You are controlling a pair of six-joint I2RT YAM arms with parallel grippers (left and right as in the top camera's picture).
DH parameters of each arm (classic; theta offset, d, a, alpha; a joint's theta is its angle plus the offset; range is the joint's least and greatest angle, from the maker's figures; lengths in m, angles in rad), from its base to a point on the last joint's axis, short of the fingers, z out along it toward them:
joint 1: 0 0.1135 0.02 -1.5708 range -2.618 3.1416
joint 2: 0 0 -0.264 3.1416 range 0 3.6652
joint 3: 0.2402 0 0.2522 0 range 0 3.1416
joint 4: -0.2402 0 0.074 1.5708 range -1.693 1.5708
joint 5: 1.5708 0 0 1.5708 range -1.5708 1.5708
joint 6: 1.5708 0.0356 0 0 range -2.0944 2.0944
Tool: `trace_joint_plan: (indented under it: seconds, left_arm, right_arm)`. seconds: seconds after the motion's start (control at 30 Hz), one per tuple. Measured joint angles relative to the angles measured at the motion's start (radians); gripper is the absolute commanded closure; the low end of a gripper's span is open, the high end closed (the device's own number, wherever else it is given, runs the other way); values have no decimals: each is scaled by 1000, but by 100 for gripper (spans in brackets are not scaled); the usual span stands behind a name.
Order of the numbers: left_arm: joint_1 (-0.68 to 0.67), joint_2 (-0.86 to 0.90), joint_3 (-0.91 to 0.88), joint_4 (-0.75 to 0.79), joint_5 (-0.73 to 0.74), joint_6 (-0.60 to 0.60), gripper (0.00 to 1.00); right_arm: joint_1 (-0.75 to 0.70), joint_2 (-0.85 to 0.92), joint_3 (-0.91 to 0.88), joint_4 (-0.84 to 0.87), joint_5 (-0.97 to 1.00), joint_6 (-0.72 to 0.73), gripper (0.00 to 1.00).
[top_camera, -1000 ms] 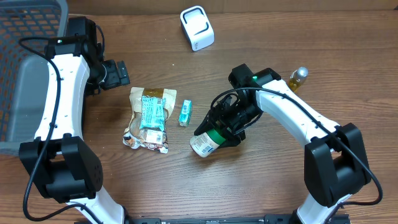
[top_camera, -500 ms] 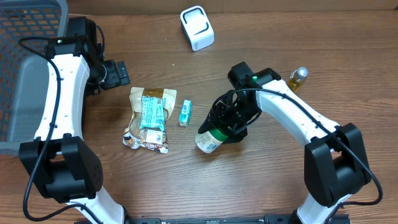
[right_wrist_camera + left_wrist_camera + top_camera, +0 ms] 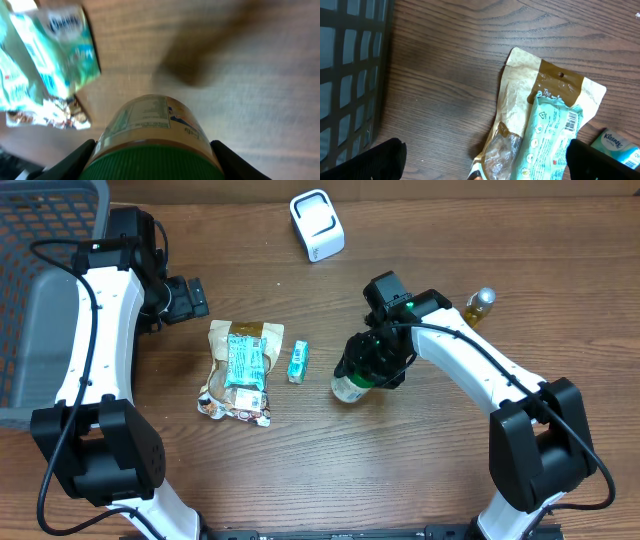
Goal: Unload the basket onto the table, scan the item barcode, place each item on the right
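Gripping a jar (image 3: 350,387) by its green lid, the right pincer (image 3: 373,364) is closed on it, one finger (image 3: 75,161) on each side of the lid.

- Overhead: the jar's body sticks out from that pincer toward a snack bag (image 3: 240,370) and a small tissue pack (image 3: 297,362). The pack lies just beyond the jar's far end. We cannot tell whether the jar touches the table (image 3: 420,480).
- Right wrist view only: the jar's label shows a panel of fine print. It is blurred, so we cannot make out a barcode.
- Overhead only: a white scanner (image 3: 317,225) stands well apart from the right pincer, behind its wrist. A small bottle (image 3: 480,305) stands near that arm.
- Left pincer (image 3: 186,298): in its wrist view the fingertips (image 3: 370,165) are spread wide with nothing gripped. The snack bag lies flat on the table beneath and ahead of them.
- A dark basket (image 3: 350,75) sits just beside the left pincer.
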Motion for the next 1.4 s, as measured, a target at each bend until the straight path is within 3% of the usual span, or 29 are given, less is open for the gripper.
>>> trace_joint_plan:
  seconds: [0.1, 0.5, 1.17, 1.4]
  left_arm:
    - [0, 0, 0, 0, 0, 0, 0]
    - [0, 0, 0, 0, 0, 0, 1]
    - [0, 0, 0, 0, 0, 0, 0]
    - [0, 0, 0, 0, 0, 0, 0]
  right_arm:
    - [0, 0, 0, 34, 48, 0, 79]
    - [0, 0, 0, 83, 323, 0, 79]
    - [40, 0, -24, 163, 492, 1, 78]
    - [60, 0, -26, 168, 515, 0, 73]
